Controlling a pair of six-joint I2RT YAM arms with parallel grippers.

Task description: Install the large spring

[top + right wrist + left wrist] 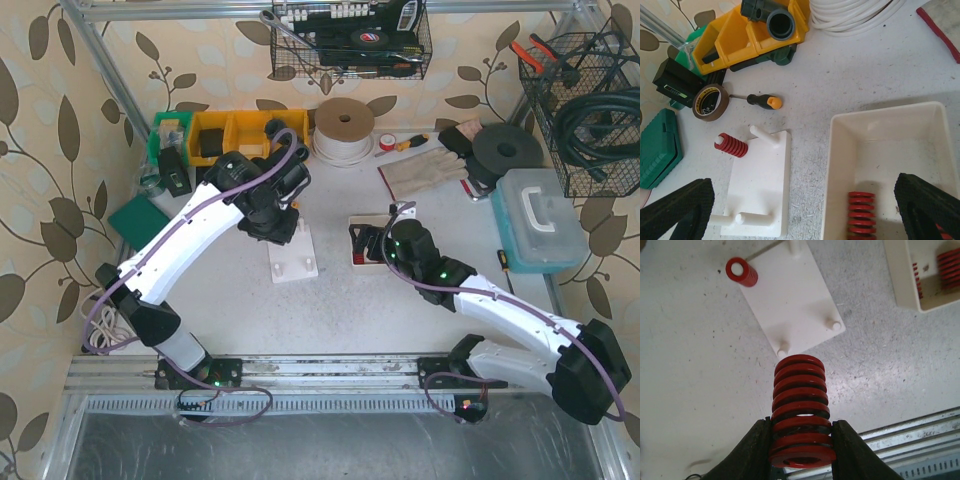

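My left gripper [801,429] is shut on a large red spring [800,390], which points toward the near end of a white base plate [795,300] with upright pegs. A smaller red spring [741,271] sits on a far corner peg. In the top view the left gripper [275,218] hovers over the far end of the plate [293,262]. My right gripper [802,210] is open wide and empty, above a white tray [840,165] holding another red spring [861,215].
Yellow bins [750,30], a tape roll [710,101], a small screwdriver [765,101] and a green case [657,150] lie beyond the plate. A white cable coil [343,128], gloves, a blue box [540,220] and wire baskets stand at the back and right.
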